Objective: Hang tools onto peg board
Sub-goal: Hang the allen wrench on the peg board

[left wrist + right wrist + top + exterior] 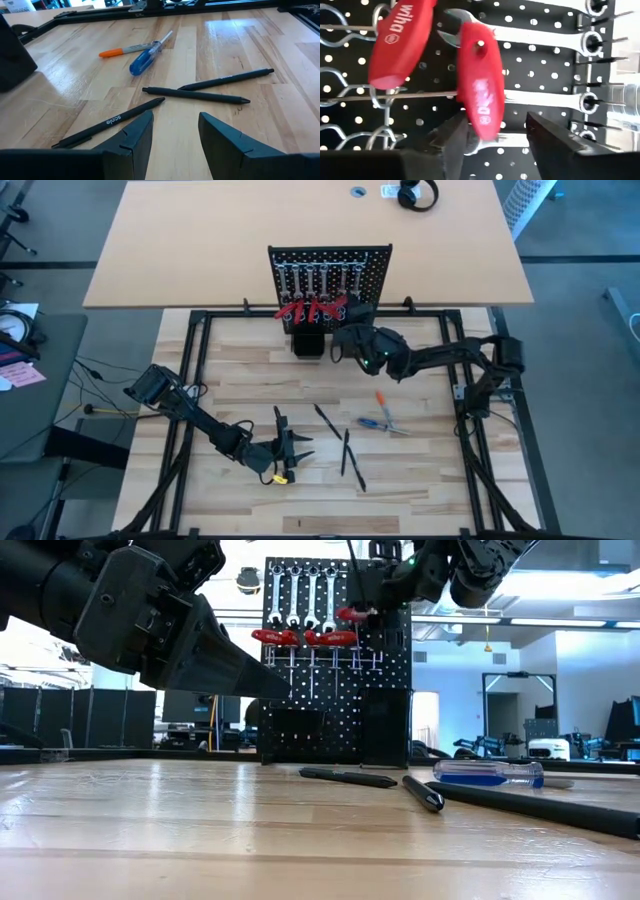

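Observation:
The black peg board (330,272) stands upright at the table's far side. Silver wrenches (300,590) and red-handled tools (275,637) hang on it. My right gripper (350,320) is up at the board, open. One red handle (480,95) hangs on a wire hook, its free end between the fingers, close beside one of them. My left gripper (175,132) hovers open near the table's front left, holding nothing. Thin black stick tools (195,94), a blue-handled screwdriver (145,59) and an orange-capped marker (120,51) lie flat on the table ahead of it. My right gripper has the free end of the red handle (487,131) right beside one finger (452,142), while the other finger (555,142) stands well apart. I cannot tell whether that finger touches it. The fingers come level from the table's near side, and the handle hangs on the board.
A black box holder (308,342) stands at the board's foot. A small yellow piece (282,477) lies beside my left gripper. A black metal frame (190,380) borders the wooden table. Bare wood lies between the loose tools and the board.

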You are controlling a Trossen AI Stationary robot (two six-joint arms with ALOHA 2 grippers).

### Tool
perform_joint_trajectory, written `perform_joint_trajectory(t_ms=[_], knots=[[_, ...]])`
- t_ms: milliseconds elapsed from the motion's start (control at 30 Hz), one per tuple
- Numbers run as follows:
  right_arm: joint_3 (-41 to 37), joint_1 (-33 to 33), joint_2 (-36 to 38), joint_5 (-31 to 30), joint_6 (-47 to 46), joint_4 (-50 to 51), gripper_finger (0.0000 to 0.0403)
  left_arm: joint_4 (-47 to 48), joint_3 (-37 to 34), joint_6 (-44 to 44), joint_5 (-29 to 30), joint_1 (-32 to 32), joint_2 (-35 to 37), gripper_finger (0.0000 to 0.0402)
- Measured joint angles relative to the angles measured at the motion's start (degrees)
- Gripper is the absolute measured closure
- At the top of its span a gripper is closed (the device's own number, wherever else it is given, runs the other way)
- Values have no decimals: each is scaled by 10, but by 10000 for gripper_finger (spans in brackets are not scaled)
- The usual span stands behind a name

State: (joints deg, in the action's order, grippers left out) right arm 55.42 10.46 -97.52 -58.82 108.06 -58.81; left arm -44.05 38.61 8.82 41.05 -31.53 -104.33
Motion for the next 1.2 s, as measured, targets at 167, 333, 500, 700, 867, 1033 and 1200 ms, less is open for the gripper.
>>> perform_joint_trajectory(t_ms=[167,333,500,700,867,1033,1200], knots=[[0,-17,23,-3,2,1,160,0,0,0,0,0,0,251],[0,-40,49,-3,3,1,154,0,0,0,0,0,0,251],[0,-54,73,-4,0,1,154,0,0,1,0,0,0,251],[0,-54,118,-30,-83,88,154,0,0,4,0,0,0,251],[0,-73,190,-38,-308,314,154,0,0,4,0,0,0,251],[0,-80,241,37,-653,610,157,-1,0,6,0,0,0,251],[0,-57,239,136,-834,671,204,-4,0,7,0,0,0,251]])
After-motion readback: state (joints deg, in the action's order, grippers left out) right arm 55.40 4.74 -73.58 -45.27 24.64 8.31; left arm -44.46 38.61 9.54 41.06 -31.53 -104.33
